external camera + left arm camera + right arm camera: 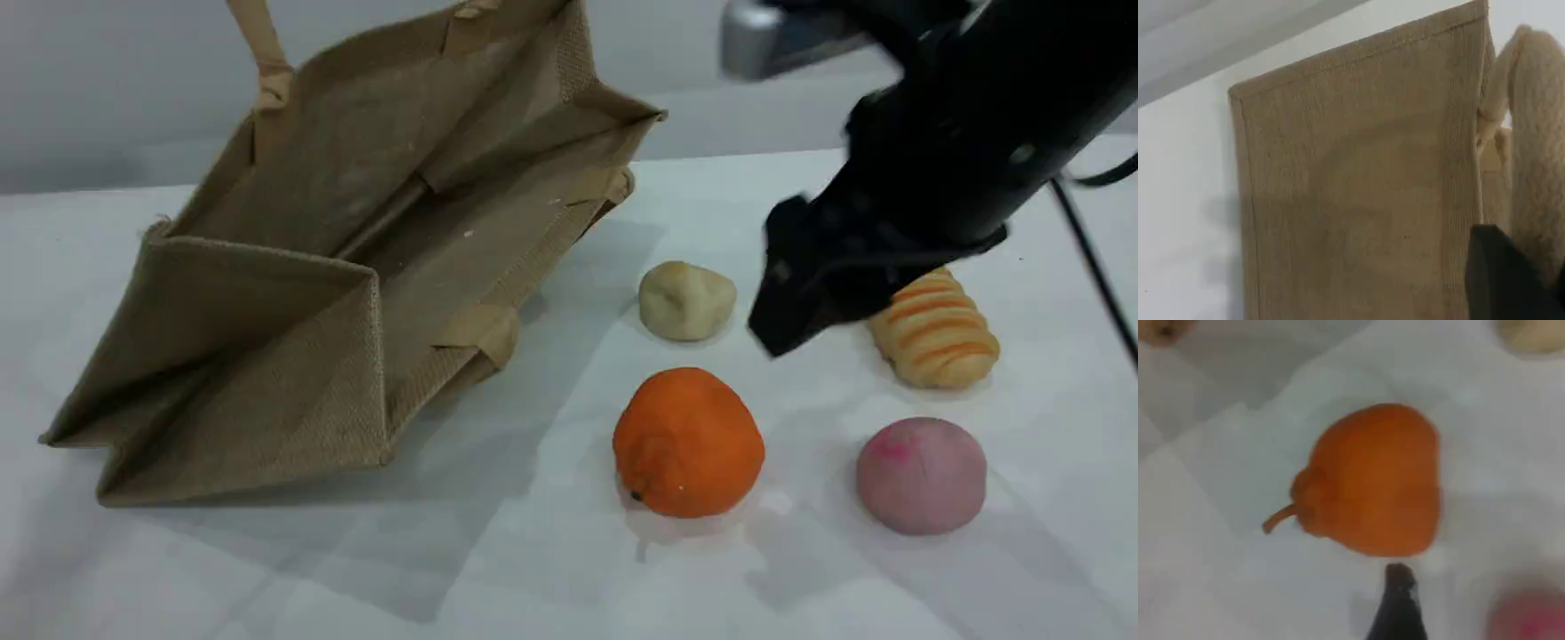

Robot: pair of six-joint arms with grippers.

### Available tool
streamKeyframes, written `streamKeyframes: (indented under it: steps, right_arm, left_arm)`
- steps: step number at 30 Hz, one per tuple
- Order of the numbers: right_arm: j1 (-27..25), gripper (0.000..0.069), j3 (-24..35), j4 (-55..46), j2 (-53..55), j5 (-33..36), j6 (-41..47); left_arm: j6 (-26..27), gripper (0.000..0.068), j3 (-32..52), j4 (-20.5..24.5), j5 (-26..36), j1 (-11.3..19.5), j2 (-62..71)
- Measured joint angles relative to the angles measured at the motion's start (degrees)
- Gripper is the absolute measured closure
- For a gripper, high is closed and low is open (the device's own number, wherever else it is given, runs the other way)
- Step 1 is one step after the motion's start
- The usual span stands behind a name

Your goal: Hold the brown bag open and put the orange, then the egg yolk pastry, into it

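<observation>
Jute tote = the brown bag (293, 267), lying tipped on the table (533, 569), mouth facing up and toward the items. Its far wall is pulled up by one beige handle (1538, 153) that runs out of the scene view's top. My left gripper (1511, 283) is closed on that handle: the roll sits right against my fingertip in the left wrist view, so the hold-open part looks done. My right gripper (782, 311) has jaws apart w/ nothing betw. them. It hangs above the table, right of the bag. Inside of the bag: bare as far as I can see, so no item is loaded yet. The orange (689, 442) is on the table right of the bag's near corner, apart from it, and sits centred just ahead of my right fingertip in the right wrist view. The egg yolk pastry (686, 300) is also right of the bag, farther back than the orange. Est. progress: early, 1 of 3 steps. Left: grab orange, drop in bag, then pastry. Count: bag x1, orange x1, pastry x1. Extras farther right of the bag: striped bread roll (933, 329) x1, pink bun (921, 475) x1.
</observation>
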Motion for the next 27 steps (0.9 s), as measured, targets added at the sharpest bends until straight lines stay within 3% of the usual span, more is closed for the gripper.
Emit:
streamKeyframes:
  steps: [6,11,18,27]
  right_arm:
    - [3.92,0.019,0.0,-0.39,3.67,-4.37,0.21]
    - [4.19,0.0192,-0.12,-0.31,6.71,-8.19,0.21]
    - [5.26,0.0192,-1.75,3.98,10.09,-9.03,0.02]
    - [6.8,0.0192,-2.9,4.36,14.83,-11.88,-0.02]
  left_arm:
    - [0.0,0.0604,0.0,-0.15,0.0,0.0,0.0]
    - [-0.06,0.0604,0.0,-0.28,-0.06,0.0,0.0]
    - [2.38,0.0604,0.0,0.02,-0.11,-1.76,0.0]
    - [3.12,0.0604,0.0,-1.38,-0.02,-1.76,0.19]
